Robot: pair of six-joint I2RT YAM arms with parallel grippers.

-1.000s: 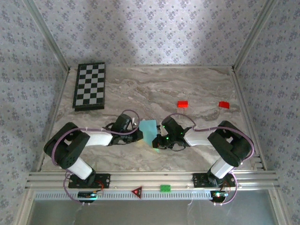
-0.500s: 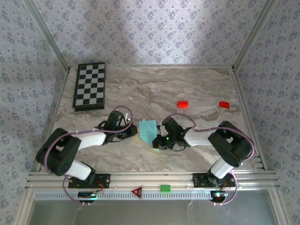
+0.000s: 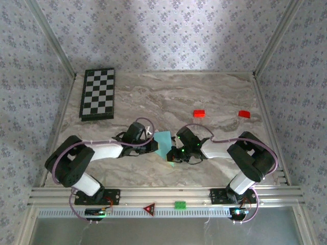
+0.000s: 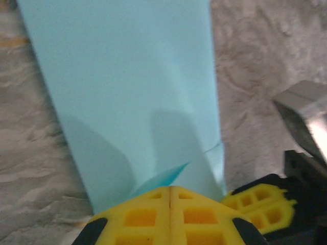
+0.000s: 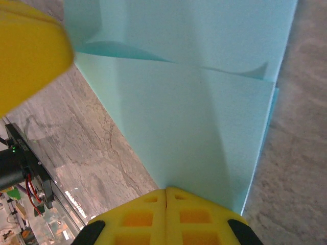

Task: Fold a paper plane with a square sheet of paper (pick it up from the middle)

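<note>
Left gripper [image 3: 152,145] is back at the single paper plane [image 3: 163,143]; its fingers and the right gripper [image 3: 172,153] fingers are pressed together; two red blocks [image 3: 199,113] lie apart.

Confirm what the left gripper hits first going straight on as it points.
The paper plane: the shut left gripper sits at its near edge, sheet lying on the table directly ahead. The right gripper looks off to one side, though depth is unclear.

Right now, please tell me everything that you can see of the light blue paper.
The paper is light cyan-blue, thin and matte, folded into a tapering shape with layered flaps, one fold edge slightly lifted. It lies flat on the marble table between the two arms. The left gripper and right gripper, both shut, rest their yellow fingertips at its edges.
</note>
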